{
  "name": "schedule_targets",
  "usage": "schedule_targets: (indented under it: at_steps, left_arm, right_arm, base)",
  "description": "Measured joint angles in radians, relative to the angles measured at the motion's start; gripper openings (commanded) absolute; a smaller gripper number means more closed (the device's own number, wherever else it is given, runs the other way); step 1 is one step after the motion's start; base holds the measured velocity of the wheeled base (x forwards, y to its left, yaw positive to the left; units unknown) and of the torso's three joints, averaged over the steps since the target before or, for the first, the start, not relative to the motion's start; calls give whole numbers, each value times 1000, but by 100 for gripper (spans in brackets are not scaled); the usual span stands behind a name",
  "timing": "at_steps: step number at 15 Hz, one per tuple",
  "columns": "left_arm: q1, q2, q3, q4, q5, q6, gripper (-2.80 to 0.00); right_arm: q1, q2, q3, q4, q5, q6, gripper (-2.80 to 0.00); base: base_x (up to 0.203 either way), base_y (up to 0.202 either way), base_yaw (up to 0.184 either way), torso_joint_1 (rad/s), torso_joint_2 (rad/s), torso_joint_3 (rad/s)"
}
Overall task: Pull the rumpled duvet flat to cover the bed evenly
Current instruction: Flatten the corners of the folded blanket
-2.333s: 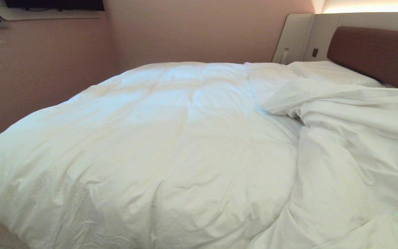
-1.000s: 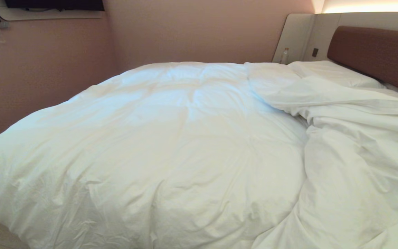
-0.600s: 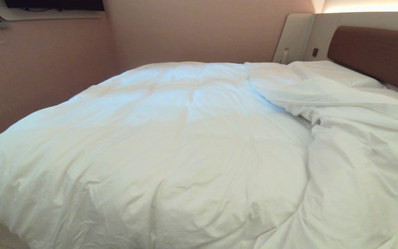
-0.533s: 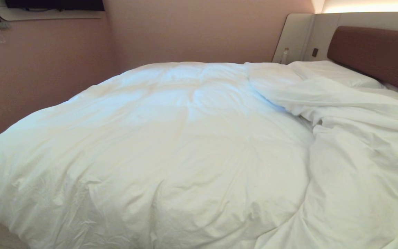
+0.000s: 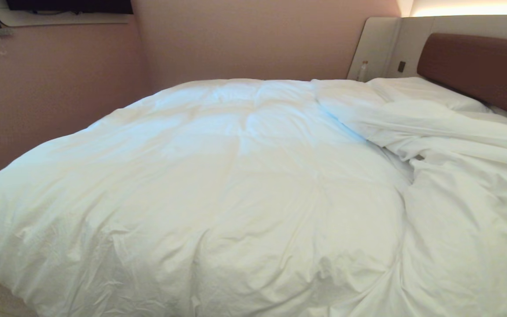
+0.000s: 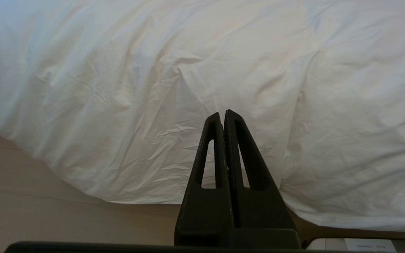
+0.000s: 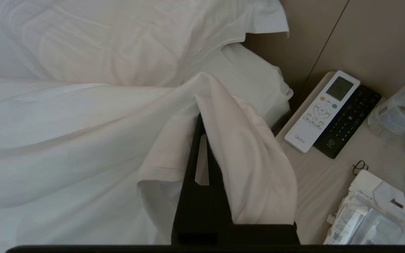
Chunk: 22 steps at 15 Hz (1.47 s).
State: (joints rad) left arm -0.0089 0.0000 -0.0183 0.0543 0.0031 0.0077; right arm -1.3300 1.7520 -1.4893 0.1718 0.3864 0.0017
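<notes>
two end effectors are showing, each only in its own wrist view. the right end effector (image 7: 207, 128), at the centre of its frame, is pinching a bunched corner of the duvet (image 7: 237, 147), closed tight on the cloth, with the pillows (image 7: 118, 42) in the upper left and a table (image 7: 332, 175) with a white remote (image 7: 323, 110) at the right. the left end effector (image 6: 222, 116) is sitting closed and empty at lower centre, pointing at the duvet's hanging edge. the duvet is lying smooth over the bed (image 5: 478, 66) across the head view's left and centre, rumpled toward the right, so the slack is running leftward from the right end effector, the nearer arm.
</notes>
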Motion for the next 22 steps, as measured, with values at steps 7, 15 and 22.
schedule_targets:
  at_steps: [7,15,22]
  left_arm:
    - [0,0,0,-1,0,0,-280]
    - [0,0,0,-1,-2,0,-280]
    - [0,0,0,0,-2,0,-280]
  right_arm:
    - [113,-102,196,-2,119,-11,-280]
    - [378,-296,432,1,206,-29,-280]
    - [552,-351,636,-8,206,-113,-280]
  base:
    - [0,0,0,0,0,0]
    - [0,0,0,0,0,0]
    - [0,0,0,0,0,0]
